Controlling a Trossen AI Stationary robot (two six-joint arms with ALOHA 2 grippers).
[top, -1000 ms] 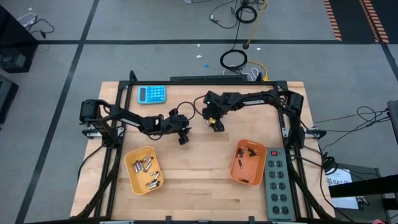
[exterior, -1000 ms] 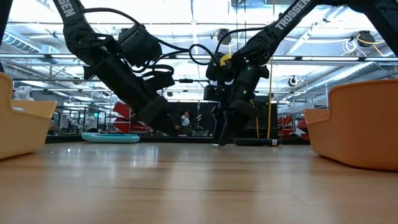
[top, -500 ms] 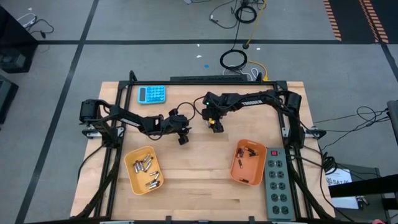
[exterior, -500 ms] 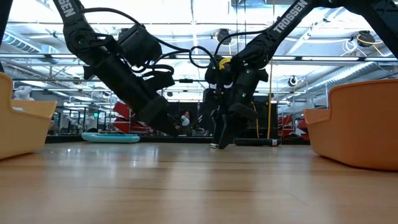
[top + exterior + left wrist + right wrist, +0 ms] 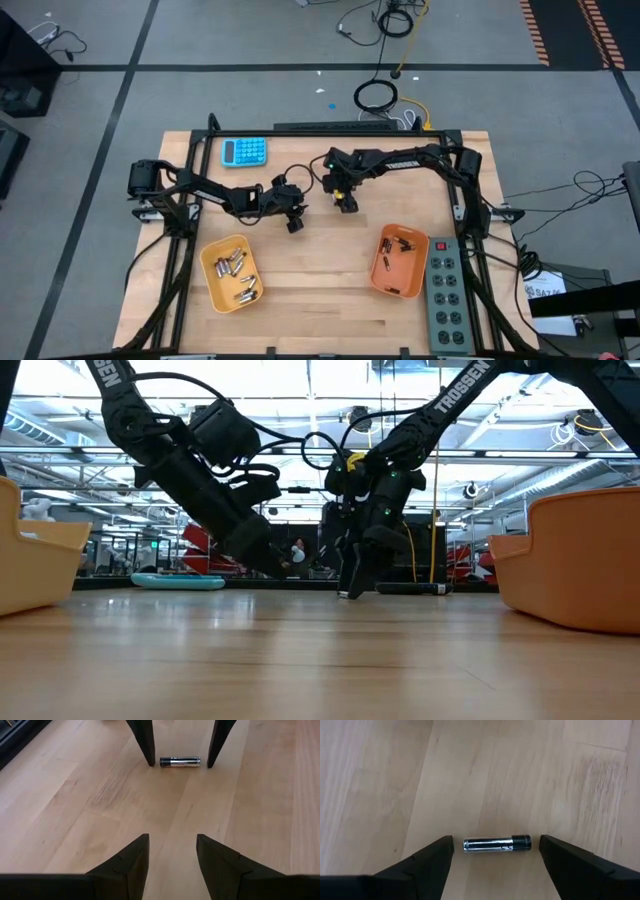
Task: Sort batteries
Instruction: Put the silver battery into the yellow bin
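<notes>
Battery [image 5: 497, 844] lies on the desk [image 5: 320, 280] between the right hand's [image 5: 495, 851] spread fingers, untouched. Left hand [image 5: 171, 852], fingers apart and empty, hovers just beside it.

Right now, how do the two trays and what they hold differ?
The yellow tray sits on the table's left side, the orange tray on its right beside the power strip. The yellow tray's batteries are larger, silvery and numerous; the orange tray's batteries are smaller, darker and few. Both are open rectangular trays resting flat on the table.
</notes>
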